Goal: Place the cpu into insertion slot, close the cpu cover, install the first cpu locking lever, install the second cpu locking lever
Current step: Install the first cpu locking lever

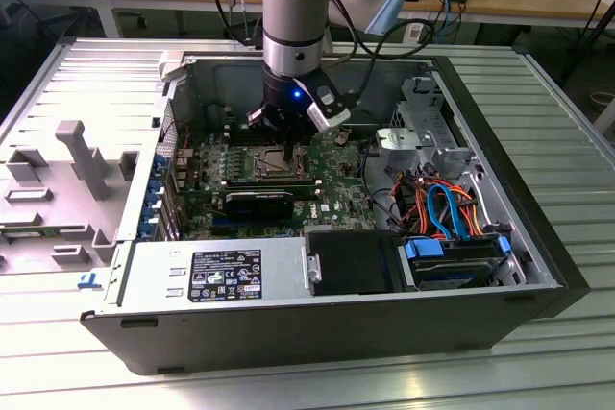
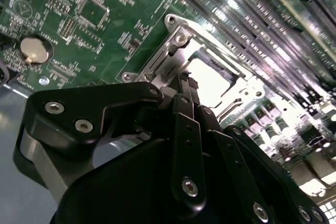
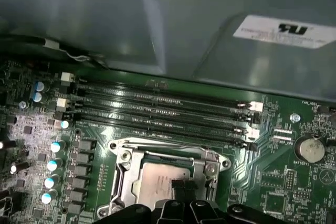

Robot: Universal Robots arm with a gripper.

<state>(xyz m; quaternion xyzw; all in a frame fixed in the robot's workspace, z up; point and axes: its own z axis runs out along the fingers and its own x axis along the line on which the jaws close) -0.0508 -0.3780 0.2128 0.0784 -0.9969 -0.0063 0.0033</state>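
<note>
Gripper (image 1: 288, 130): down inside the open computer case (image 1: 538, 266), directly over the insertion slot (image 1: 264, 162). Fingers (image 2: 185, 103) look drawn together in both wrist views, tips at the edge of the socket; I cannot tell whether they pinch anything.

Cpu (image 3: 163, 184): silvery-tan face seated flat within the insertion slot, framed on all sides by the metal rim. Placement step reads as done.

Cpu cover (image 3: 128, 156): thin silvery frame lying down around the chip in the first wrist view, its cut-out exposing the chip face. Appears lowered; whether fully latched, cannot tell.

Locking levers: thin wire by the socket in the second wrist view; engaged or not, cannot tell.

Why held so: arm comes straight down so the narrow tips can reach the socket edge between the memory slots (image 3: 163, 111) beyond the socket and the capacitors (image 3: 52, 165) beside it. Judgement only.

Case contents: green motherboard (image 1: 332, 184) carries the socket; power supply (image 1: 216, 276) sits along the near wall, drive bay with blue and orange cables (image 1: 447, 204) well away from the socket.

Bench (image 1: 567, 141): ribbed metal, carries the case; grey plastic shroud (image 1: 82, 156) lies outside it.
</note>
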